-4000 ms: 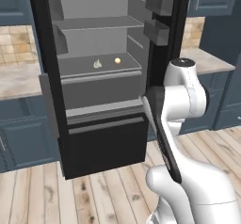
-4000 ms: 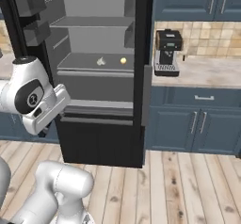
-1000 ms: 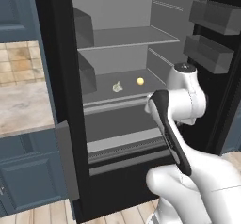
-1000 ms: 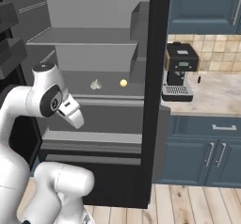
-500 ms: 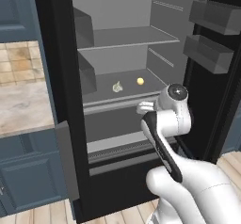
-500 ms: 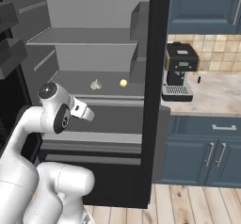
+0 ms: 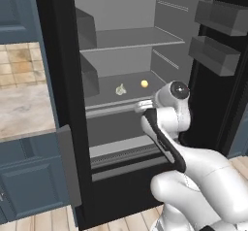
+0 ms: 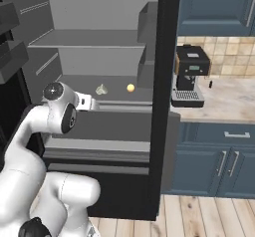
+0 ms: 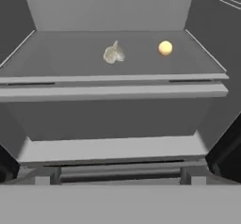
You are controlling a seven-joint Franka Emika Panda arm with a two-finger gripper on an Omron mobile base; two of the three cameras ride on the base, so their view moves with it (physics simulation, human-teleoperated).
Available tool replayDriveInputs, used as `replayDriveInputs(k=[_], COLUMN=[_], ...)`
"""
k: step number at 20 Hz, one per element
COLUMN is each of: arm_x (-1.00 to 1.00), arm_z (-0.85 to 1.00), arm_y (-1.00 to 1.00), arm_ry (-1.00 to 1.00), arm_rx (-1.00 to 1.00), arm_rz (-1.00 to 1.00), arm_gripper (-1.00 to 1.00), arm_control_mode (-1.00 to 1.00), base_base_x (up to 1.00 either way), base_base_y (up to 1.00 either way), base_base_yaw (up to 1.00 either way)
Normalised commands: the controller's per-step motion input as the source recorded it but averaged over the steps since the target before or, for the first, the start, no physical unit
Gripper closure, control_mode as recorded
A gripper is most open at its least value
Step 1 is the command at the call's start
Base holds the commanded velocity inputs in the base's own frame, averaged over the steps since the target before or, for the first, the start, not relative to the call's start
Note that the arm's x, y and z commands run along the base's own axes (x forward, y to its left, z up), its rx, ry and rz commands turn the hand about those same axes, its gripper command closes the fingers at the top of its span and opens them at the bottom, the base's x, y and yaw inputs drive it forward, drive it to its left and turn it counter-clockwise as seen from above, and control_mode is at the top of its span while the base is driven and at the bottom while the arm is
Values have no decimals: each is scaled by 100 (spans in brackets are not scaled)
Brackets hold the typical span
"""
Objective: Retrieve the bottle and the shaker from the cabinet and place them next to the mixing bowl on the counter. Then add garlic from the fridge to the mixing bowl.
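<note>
- In the left base view a piece of the beige surface lies at the far left, over blue drawer fronts, well apart from the fingers.
- The fridge stands open, with a black frame, a pale grey inside and grey shelves; its grey door bins hang at the upper right of that view.
- The white arm reaches toward the fridge, and the hand is just in front of the edge of the middle shelf.
- The fingers themselves show at the bottom of the hand view; they stand wide apart and nothing is between them.
- The garlic, a small pale bulb, lies on the middle shelf, ahead of the fingers and a little to their left in the hand view. It also shows in the base views.
- A small round yellow ball lies on the same shelf, to the right of the garlic and apart from it, ahead of the fingers and to their right.
- In the right base view a black coffee machine stands on the surface beside the fridge, far to the right of the fingers, under a blue wall cupboard.
</note>
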Motion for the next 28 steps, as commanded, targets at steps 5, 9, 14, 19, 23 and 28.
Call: replayDriveInputs(k=[5,9,14,19,23,28], arm_x=[65,70,66,45,40,34], arm_z=[10,39,27,-8,0,-13], arm_y=[12,19,14,0,0,0], arm_ry=[-10,2,5,-2,2,10], arm_rx=[-9,-8,-2,0,0,0], arm_rz=[10,0,0,0,0,0], arm_gripper=[-100,-100,-100,-100,-100,-100], arm_control_mode=[-100,-100,-100,-100,-100,-100], base_base_x=[0,0,0,0,0,0], base_base_y=[0,0,0,0,0,0], base_base_yaw=[0,0,0,0,0,0])
